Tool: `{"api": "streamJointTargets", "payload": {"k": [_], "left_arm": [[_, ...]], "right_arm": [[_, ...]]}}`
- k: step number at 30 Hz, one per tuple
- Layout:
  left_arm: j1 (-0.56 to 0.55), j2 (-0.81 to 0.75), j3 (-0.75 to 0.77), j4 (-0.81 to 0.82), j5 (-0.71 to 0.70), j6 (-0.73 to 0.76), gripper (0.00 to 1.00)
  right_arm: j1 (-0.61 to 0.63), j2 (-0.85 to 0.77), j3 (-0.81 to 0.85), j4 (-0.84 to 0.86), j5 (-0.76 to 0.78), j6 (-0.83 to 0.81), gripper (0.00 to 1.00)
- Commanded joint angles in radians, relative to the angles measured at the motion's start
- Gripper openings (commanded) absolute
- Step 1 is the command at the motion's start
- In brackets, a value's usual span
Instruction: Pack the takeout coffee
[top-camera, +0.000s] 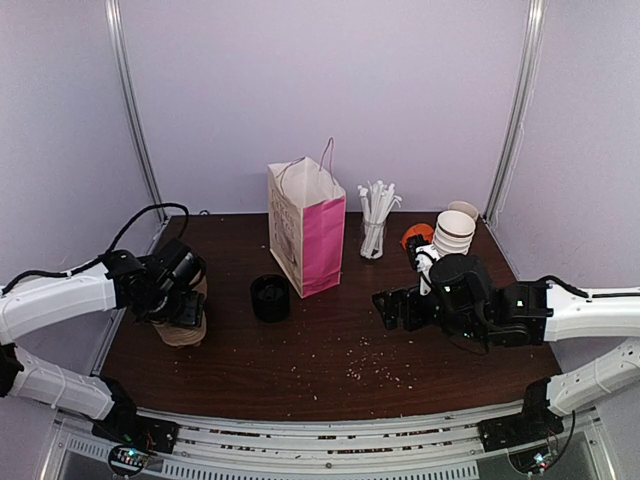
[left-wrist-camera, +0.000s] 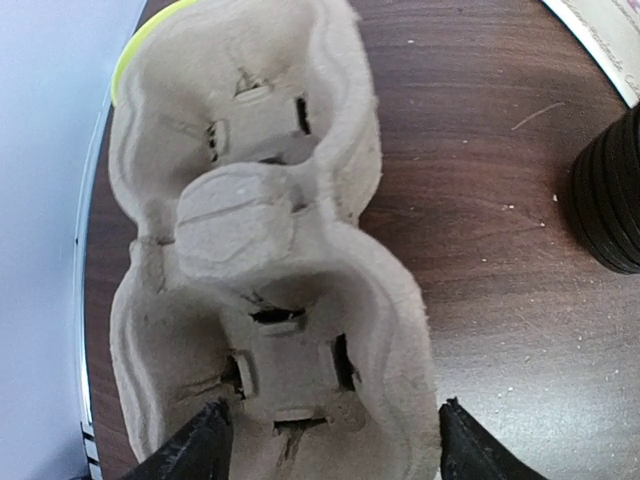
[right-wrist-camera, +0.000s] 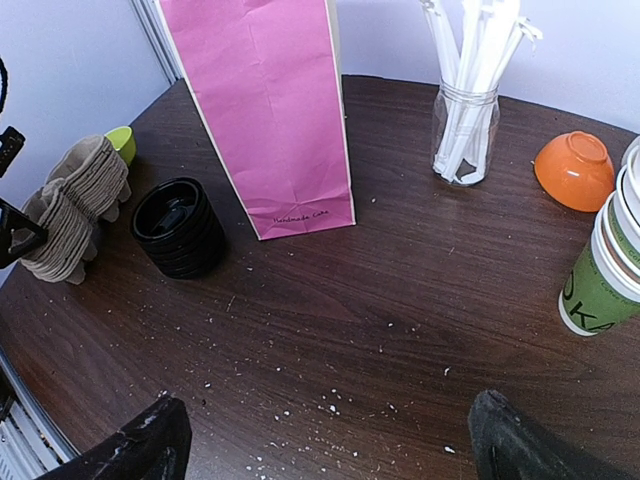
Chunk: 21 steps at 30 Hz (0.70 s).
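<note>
We see a pink paper bag (top-camera: 308, 232) upright at twelve o'clock on the dark table (top-camera: 330, 335), a jar of straws (top-camera: 374, 225) at one, an orange bowl (right-wrist-camera: 574, 170) and stacked paper cups (top-camera: 453, 235) at two, black lids (top-camera: 270, 298) at the bag's eight o'clock, stacked cardboard cup trays (right-wrist-camera: 72, 205) at nine, crumbs (top-camera: 375, 365) at five

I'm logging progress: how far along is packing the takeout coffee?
Done: nothing visible; no lidded coffee in view. In hand: left fingers, spread, straddle the top pulp cup carrier. Left: black lids, paper cups and pink bag stand apart, untouched; right fingers open, empty.
</note>
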Motion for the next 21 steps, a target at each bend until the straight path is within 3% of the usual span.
{"api": "streamJointTargets", "payload": {"k": [1, 7, 14, 18, 21], "left_arm": [[0.018, -0.021, 0.022, -0.043, -0.042, -0.035, 0.77], [0.017, -0.081, 0.101, -0.071, -0.05, 0.001, 0.98], [0.017, -0.118, 0.325, -0.027, -0.032, 0.122, 0.98], [0.017, -0.122, 0.378, 0.131, -0.03, 0.206, 0.98], [0.017, -0.149, 0.361, 0.282, -0.042, 0.186, 0.98]], "right_arm": [[0.003, -0.019, 0.005, -0.011, 0.03, -0.016, 1.0], [0.0, -0.029, 0.046, -0.047, 0.039, -0.035, 1.0], [-0.031, -0.019, 0.169, -0.161, 0.072, -0.065, 1.0], [-0.085, -0.02, 0.291, -0.307, 0.14, -0.077, 1.0], [-0.17, -0.033, 0.347, -0.4, 0.172, -0.088, 1.0]]}}
